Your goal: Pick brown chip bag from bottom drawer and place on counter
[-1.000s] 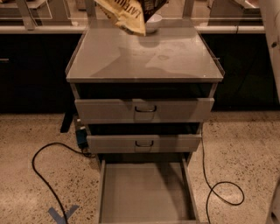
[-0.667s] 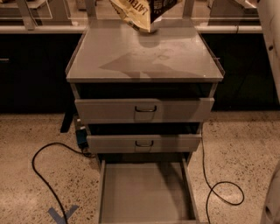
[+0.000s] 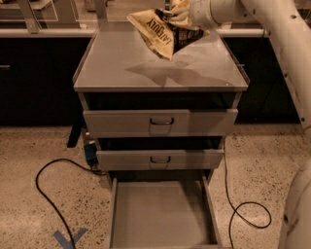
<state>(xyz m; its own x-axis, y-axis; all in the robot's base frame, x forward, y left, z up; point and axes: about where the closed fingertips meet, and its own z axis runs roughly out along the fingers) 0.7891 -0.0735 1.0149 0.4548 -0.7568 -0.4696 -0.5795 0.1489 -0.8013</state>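
You see the grey steel tabletop [image 3: 146,68] with a shadow across its middle. Above its far right part the gripper [image 3: 174,13] pinches the brown chip bag [image 3: 158,31], which hangs clear of the surface. Below, your speckled floor [image 3: 29,146] carries the drawer unit [image 3: 160,121], a left cable [image 3: 41,187], a right cable [image 3: 248,214] and a blue tape mark [image 3: 68,238].

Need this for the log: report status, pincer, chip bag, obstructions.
Pincer shut on brown chip bag, high over counter rear. Bag hanging, not yet set down. Bottom drawer open below. Nothing in the way seen.
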